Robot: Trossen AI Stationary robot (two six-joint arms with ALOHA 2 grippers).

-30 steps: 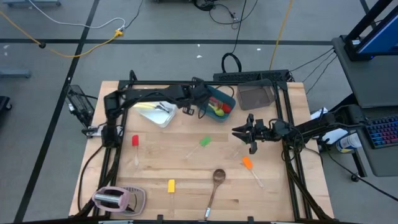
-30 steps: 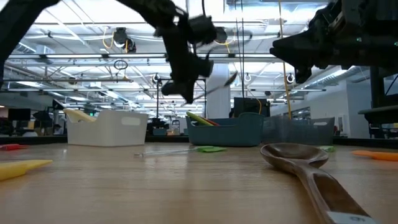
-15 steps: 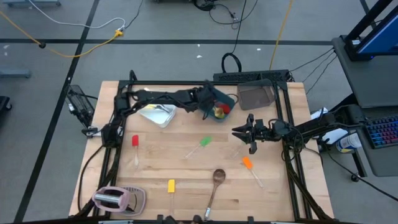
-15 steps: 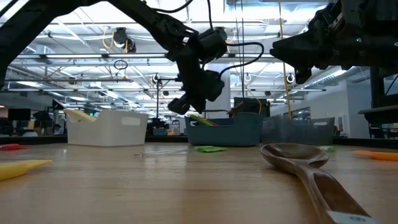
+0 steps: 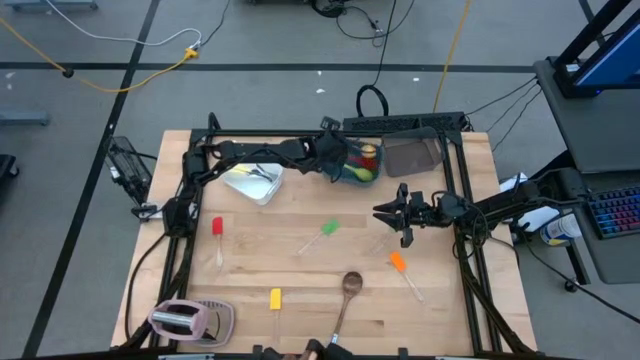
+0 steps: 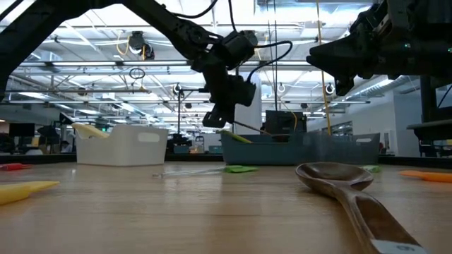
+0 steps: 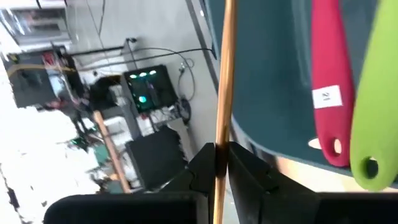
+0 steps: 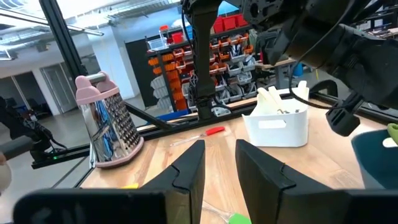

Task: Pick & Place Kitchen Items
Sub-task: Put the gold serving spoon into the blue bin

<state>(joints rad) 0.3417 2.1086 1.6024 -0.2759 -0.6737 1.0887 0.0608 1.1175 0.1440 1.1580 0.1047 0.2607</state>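
High view: we have the left gripper (image 5: 338, 160) over the teal tub (image 5: 362, 170) at the far side, placing; the right gripper (image 5: 400, 212), empty, jaws parted, waits right of centre. Left wrist view: our fingers (image 7: 239, 177) pinch a gold spoon (image 7: 223, 93) above the tub's red spoon (image 7: 328, 74) and green spoon (image 7: 378, 93), so next we judge a wider opening is needed.

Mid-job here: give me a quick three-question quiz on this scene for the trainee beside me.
1. True or false: the wooden spoon lies inside the teal tub.
2. What is the left gripper holding over the tub? A) the gold spoon B) a whisk C) a fork
3. Fill in: the right gripper, hovering above the table, is ____ and holds nothing.

Key: 1 false, it lies on the table; 2 A; 3 open.
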